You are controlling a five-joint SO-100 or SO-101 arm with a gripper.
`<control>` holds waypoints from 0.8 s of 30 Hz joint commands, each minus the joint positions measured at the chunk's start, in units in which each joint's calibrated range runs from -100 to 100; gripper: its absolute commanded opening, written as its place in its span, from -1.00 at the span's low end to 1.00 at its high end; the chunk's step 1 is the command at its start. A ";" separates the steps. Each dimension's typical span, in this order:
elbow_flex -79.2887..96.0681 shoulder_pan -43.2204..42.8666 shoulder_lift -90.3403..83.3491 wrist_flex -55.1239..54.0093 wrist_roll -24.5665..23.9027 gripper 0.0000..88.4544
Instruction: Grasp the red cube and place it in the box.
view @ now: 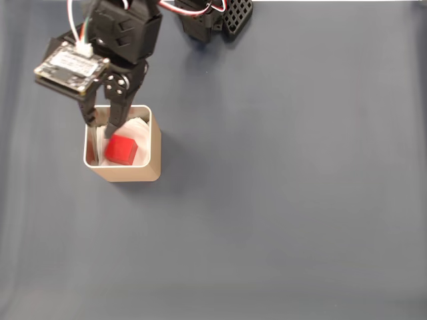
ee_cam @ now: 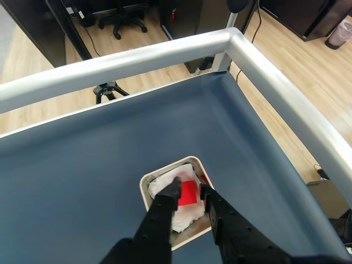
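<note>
The red cube lies inside the tan box on its white lining, towards the lower side in the fixed view. My gripper hangs over the box's upper left part with its fingers apart, open, their tips dipping just past the rim. In the wrist view the red cube shows in the gap between the two dark fingers, inside the box. I cannot tell whether a finger touches the cube.
The box stands on a dark blue mat. The arm's black base sits at the mat's top edge. In the wrist view a white metal rail borders the table, with wooden floor beyond.
</note>
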 commanded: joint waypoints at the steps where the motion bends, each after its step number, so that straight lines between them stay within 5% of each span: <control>1: 0.11 -2.00 -3.61 -1.11 -0.20 -1.00; 24: 19.80 -19.25 -26.89 2.41 -1.66 -1.00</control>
